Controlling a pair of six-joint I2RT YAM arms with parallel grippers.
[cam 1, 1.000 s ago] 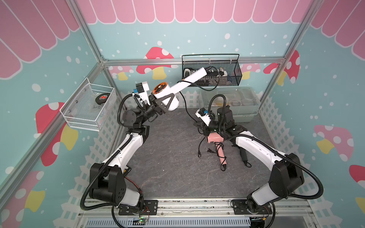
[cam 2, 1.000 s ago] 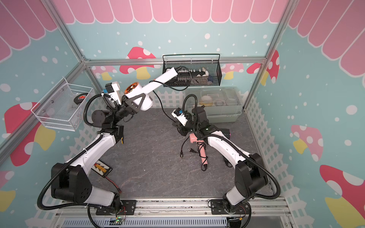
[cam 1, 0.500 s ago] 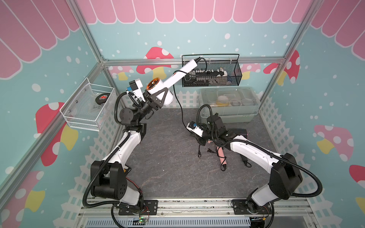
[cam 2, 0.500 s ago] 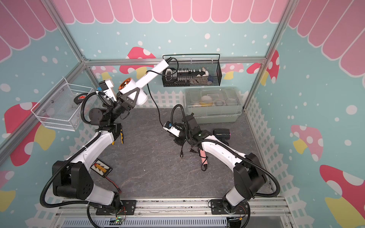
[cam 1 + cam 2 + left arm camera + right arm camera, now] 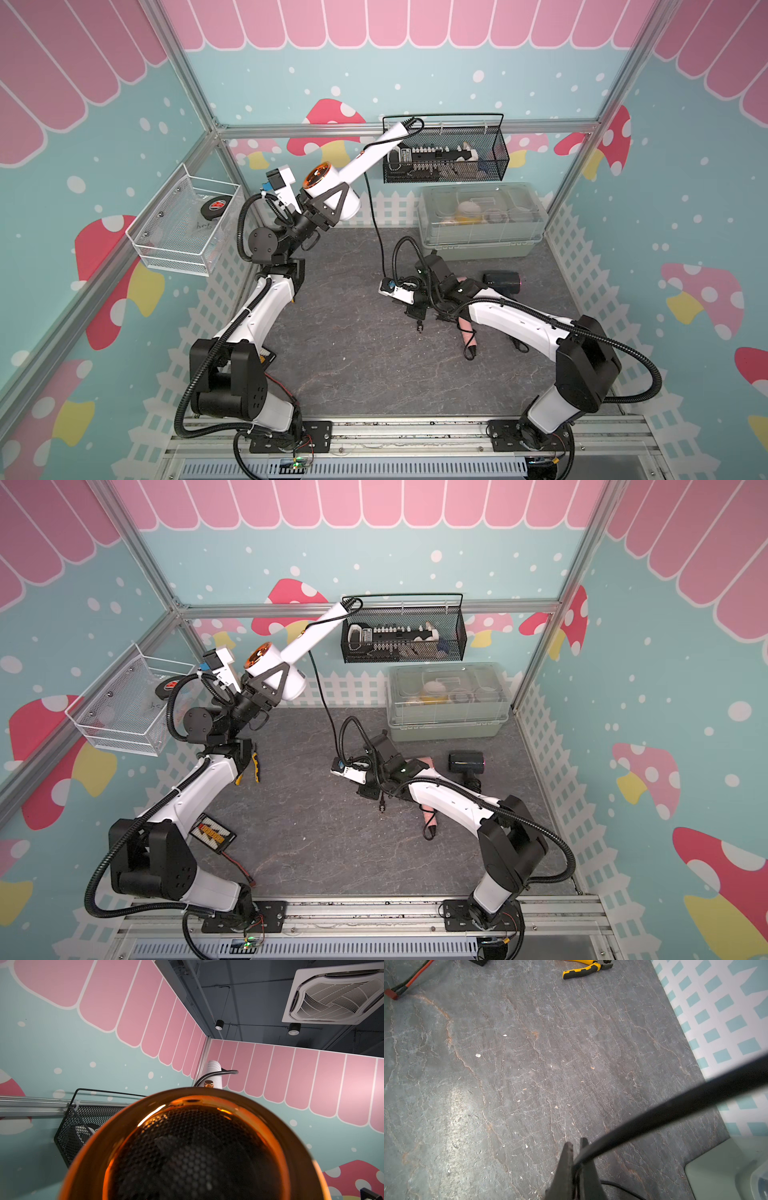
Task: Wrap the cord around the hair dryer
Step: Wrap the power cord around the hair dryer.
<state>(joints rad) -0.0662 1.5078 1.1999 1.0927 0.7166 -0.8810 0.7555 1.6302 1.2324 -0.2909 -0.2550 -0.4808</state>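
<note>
The white hair dryer (image 5: 332, 193) (image 5: 272, 669) with a copper end is held high at the back left, its handle pointing up toward the wire basket. My left gripper (image 5: 328, 208) (image 5: 270, 685) is shut on its barrel. In the left wrist view the copper grille of the hair dryer (image 5: 187, 1147) fills the lower middle of the frame and hides the jaws. The black cord (image 5: 374, 216) (image 5: 322, 696) (image 5: 218, 1073) leaves the handle end and drops to my right gripper (image 5: 415, 307) (image 5: 368, 789) (image 5: 576, 1147), low over the table and shut on the cord (image 5: 675, 1105). The plug (image 5: 419, 328) lies just beyond it.
A pink dryer (image 5: 467, 332) and a black dryer (image 5: 500, 280) lie by the right arm. A clear lidded bin (image 5: 478, 220) stands at the back right, under a black wire basket (image 5: 444, 153). A white mesh tray (image 5: 183, 232) hangs on the left wall. Pliers (image 5: 253, 766) and a battery pack (image 5: 212, 833) lie near the left arm.
My left arm swung the hair dryer up and to the left. The right gripper dropped toward the table and moved left and forward, pulling the cord down with it.
</note>
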